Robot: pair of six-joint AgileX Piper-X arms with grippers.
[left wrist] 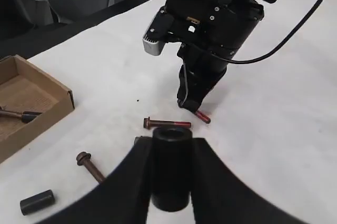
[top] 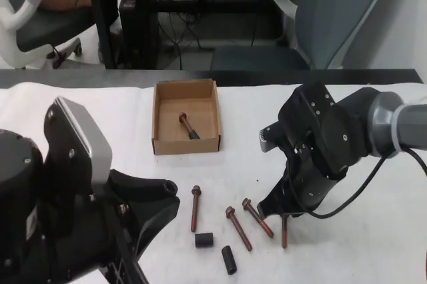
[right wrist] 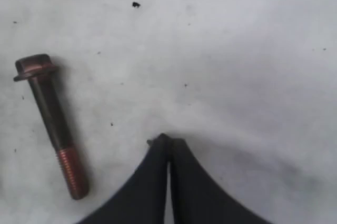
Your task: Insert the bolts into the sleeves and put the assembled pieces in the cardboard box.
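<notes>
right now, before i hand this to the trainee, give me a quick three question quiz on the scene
1. True or false: the cardboard box is empty.
2. What do the fingers of the left gripper hold?
3. How many loose sleeves lie on the bench in the high view? A one, B two, C four.
Key: 1 false, one assembled piece lies inside. 2 a black sleeve. 3 B.
</notes>
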